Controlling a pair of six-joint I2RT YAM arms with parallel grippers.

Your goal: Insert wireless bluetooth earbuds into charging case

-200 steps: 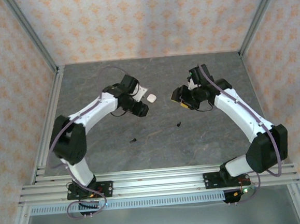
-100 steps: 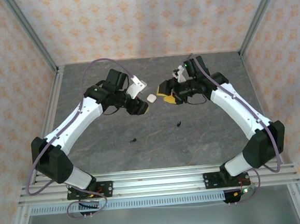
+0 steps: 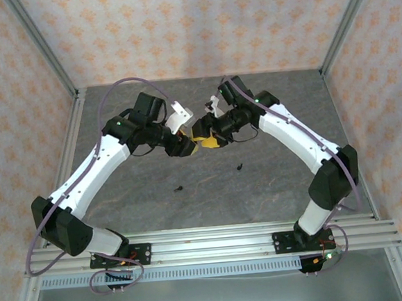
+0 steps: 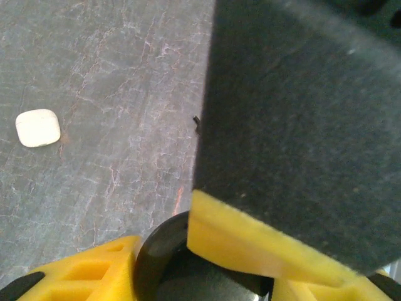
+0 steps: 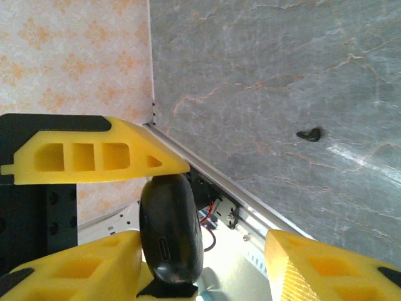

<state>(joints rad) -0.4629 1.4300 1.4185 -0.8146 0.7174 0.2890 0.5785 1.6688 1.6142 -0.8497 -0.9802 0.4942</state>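
A black charging case (image 5: 169,232) hangs above the table's middle, and my left gripper (image 4: 203,279) is shut on it. The same black case (image 4: 169,257) sits low between the yellow fingers (image 4: 81,276). My right gripper (image 5: 207,260) stands open around the case: one finger (image 5: 69,269) lies against its side, the other (image 5: 326,263) is well apart. From above, the left gripper (image 3: 189,146) and right gripper (image 3: 209,140) meet tip to tip. Two black earbuds (image 3: 239,166) (image 3: 179,188) lie on the grey table; one earbud (image 5: 309,134) lies in the right wrist view.
A shut white case (image 4: 37,127) lies on the table to the left in the left wrist view. The aluminium frame rail (image 5: 250,207) runs along the near edge, and patterned walls (image 3: 191,26) close in the back and sides.
My right arm has swung inward and met the left one over the middle. My right gripper has come around the black case that the left one holds. The white case is now covered from above.
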